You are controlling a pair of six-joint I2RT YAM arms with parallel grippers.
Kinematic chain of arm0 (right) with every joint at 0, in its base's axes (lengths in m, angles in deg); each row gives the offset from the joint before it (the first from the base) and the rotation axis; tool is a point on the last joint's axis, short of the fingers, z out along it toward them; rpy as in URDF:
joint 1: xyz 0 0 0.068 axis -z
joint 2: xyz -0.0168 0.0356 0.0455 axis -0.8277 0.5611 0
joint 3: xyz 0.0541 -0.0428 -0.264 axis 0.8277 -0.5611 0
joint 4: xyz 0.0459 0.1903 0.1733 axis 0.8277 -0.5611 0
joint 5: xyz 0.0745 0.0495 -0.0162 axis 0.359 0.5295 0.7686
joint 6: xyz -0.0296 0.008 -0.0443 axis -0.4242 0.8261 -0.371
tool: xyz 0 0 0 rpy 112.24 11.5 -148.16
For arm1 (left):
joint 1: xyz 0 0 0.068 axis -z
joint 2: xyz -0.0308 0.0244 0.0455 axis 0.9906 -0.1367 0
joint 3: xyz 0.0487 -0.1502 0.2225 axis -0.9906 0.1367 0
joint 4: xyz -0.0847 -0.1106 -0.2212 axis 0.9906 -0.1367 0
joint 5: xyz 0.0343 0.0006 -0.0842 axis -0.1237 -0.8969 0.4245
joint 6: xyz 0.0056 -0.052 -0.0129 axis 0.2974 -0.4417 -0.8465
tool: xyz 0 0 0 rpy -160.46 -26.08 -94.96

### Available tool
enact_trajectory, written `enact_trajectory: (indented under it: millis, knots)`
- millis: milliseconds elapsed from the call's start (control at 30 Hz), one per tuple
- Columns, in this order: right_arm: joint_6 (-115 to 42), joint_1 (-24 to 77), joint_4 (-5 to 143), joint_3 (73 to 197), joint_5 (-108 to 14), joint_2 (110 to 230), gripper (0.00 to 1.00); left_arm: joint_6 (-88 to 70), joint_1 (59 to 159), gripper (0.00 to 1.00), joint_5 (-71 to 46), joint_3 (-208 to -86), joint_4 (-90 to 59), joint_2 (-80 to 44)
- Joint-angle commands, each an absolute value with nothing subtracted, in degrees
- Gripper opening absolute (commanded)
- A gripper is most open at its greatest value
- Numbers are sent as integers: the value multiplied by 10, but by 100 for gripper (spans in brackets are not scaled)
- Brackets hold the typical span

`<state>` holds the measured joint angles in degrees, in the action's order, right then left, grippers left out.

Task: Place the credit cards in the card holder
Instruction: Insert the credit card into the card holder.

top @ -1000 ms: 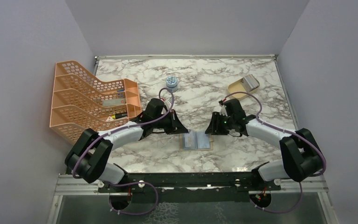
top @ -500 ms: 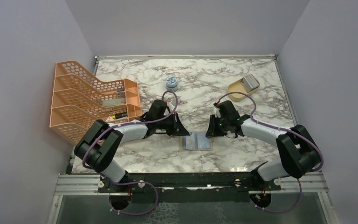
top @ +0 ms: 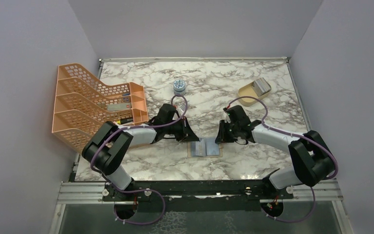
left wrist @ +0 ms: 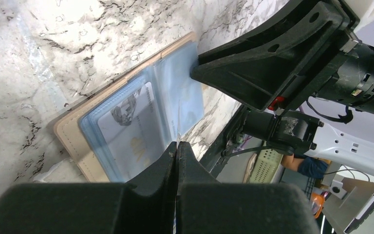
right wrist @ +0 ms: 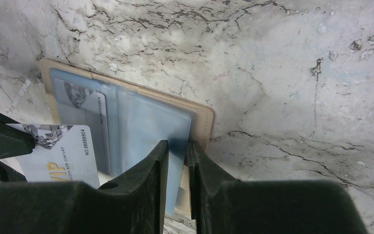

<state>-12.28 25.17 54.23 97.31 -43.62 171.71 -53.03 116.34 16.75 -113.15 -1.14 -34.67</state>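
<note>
card holder lay open and flat on the bench, near the middle, between the two arms, pale blue pockets facing up. left gripper was fully closed on a credit card. the card was held on edge just above the holder, and its printed face showed in the right wrist view. a second card sat inside the holder's left pocket. right gripper was nearly closed, one finger on either side of the holder's right edge, still apart at the clear blue pocket leaf there. couldn't tell if the tan cover was between the fingers too. orange rack stood at the left edge of the bench. small round tin sat far centre, beige dish far right, both well apart from the holder.
</note>
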Motion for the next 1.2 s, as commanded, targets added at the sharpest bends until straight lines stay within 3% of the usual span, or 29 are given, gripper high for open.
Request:
enact_trajectory:
  millis: [0, 1167]
  knots:
    - [-126, 247, 547, 962, -453, 1709, 21, -539, 1162, 0, 189, -1149, 9, -364]
    - [-131, 243, 545, 957, -464, 1702, 26, -547, 1169, 0, 206, -1167, 47, -464]
